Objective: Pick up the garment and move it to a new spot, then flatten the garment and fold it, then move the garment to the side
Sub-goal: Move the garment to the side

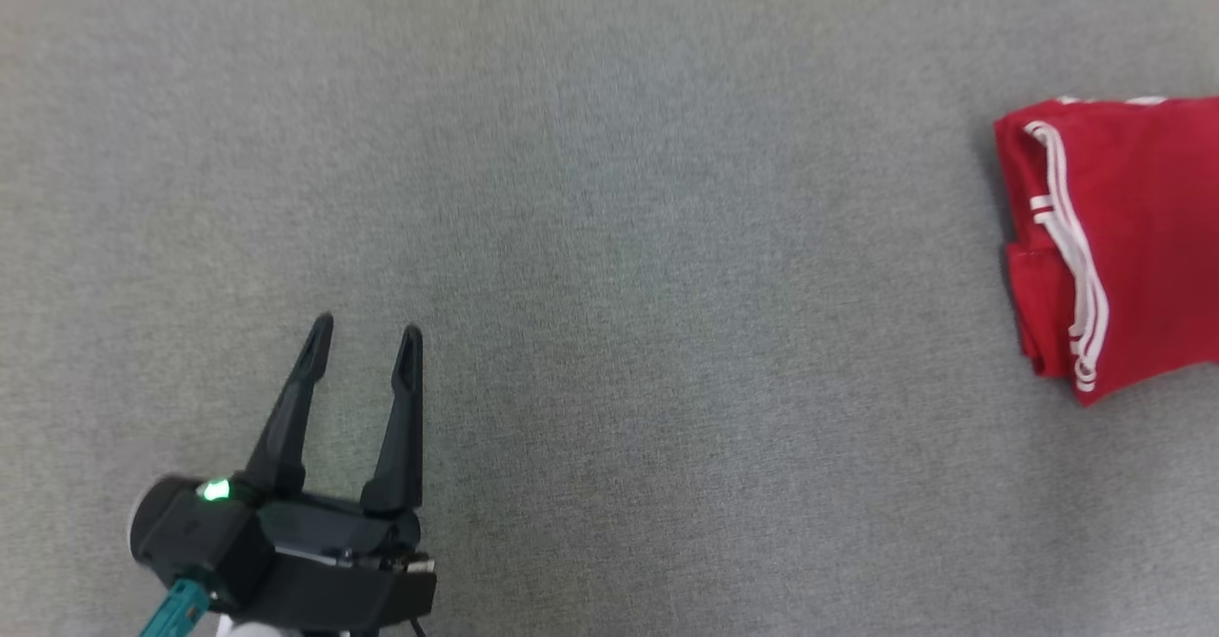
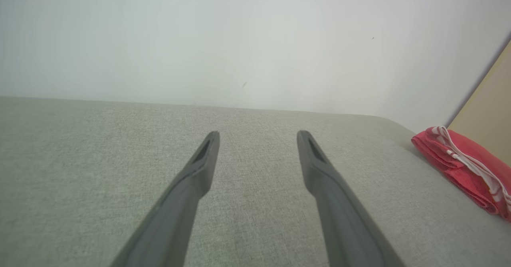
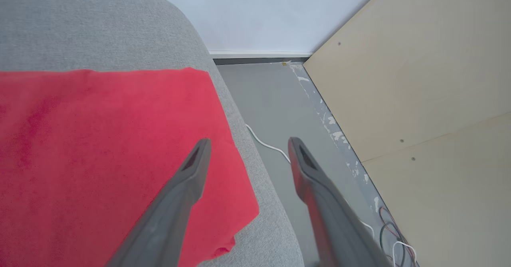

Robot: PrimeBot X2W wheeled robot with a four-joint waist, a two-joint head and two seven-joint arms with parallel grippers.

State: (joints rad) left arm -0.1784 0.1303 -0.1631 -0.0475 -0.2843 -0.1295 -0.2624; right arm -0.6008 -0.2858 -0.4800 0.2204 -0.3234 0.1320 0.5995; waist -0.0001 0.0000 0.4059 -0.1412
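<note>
The folded red garment [image 1: 1143,237] lay at the right edge of the grey fabric surface [image 1: 609,237]. The left gripper [image 1: 368,325], fingers spread and empty, sat well apart from it. The right gripper [image 3: 248,140] hovered released over the garment's edge.

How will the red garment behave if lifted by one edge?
Likely floppy: the red garment lies in soft folded layers, so it would probably unfold. Its corner lies just inside the cushion edge, so a push might slide it off.
</note>
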